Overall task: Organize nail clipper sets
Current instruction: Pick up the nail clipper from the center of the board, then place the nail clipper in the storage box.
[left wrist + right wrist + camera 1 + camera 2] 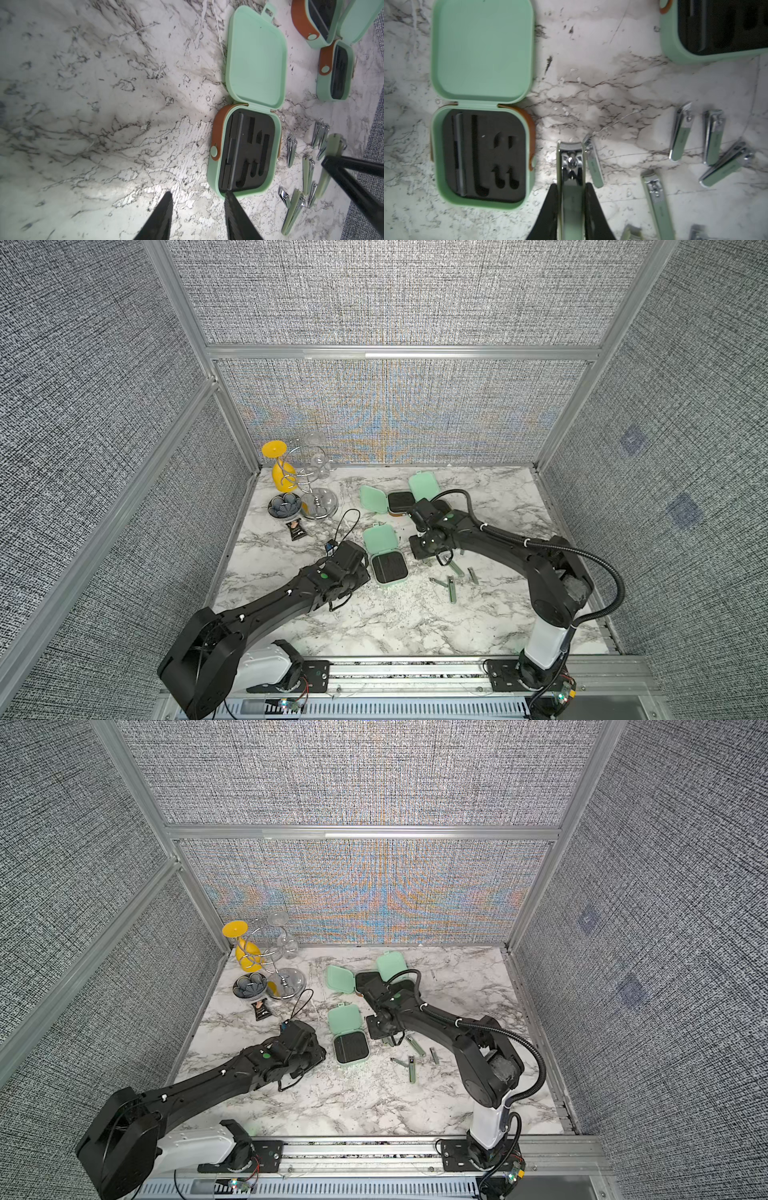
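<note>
Three mint-green cases lie open on the marble table. The nearest case [388, 569] [249, 153] [483, 158] has a black insert with a thin file in one side slot. The two other cases [376, 499] [424, 485] sit farther back, partly behind my right arm. My right gripper [571, 193] [439, 558] is shut on a large green-and-silver nail clipper [571, 158], just right of the nearest case. Several loose clippers [452, 589] [714, 137] lie around it. My left gripper [198, 207] is open over bare marble, one fingertip at the nearest case's rim.
A wire rack with a yellow glass [282, 472] and clear glasses stands at the back left. In front of it are a dark flower-shaped dish [284, 506] and a small black packet [297, 529]. Grey fabric walls enclose the table on three sides.
</note>
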